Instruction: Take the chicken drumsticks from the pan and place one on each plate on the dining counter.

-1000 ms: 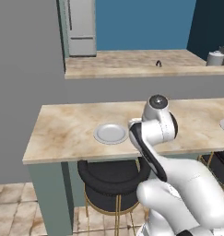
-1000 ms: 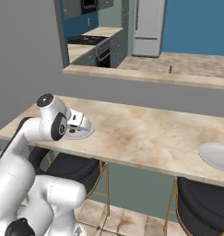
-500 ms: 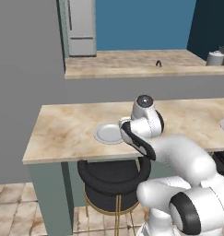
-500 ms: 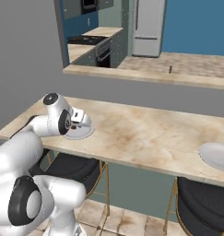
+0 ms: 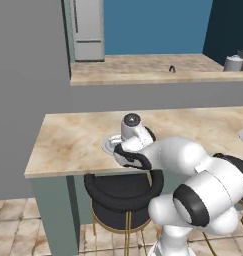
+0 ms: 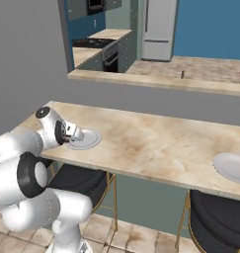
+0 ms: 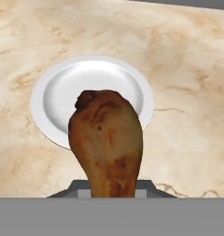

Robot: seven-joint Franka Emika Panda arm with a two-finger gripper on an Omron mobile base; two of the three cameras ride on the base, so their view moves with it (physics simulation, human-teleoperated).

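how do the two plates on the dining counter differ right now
The left plate sits near the counter's left end, right by the gripper; the right plate sits far off toward the right end. The left plate has the held drumstick hanging in front of it in the hand view; nothing hangs near the right plate. Both are round, shallow, pale and have nothing on them.

Kitchen background
Grey wall, blue back wall, steel fridge, tan tiled floor, black stool.
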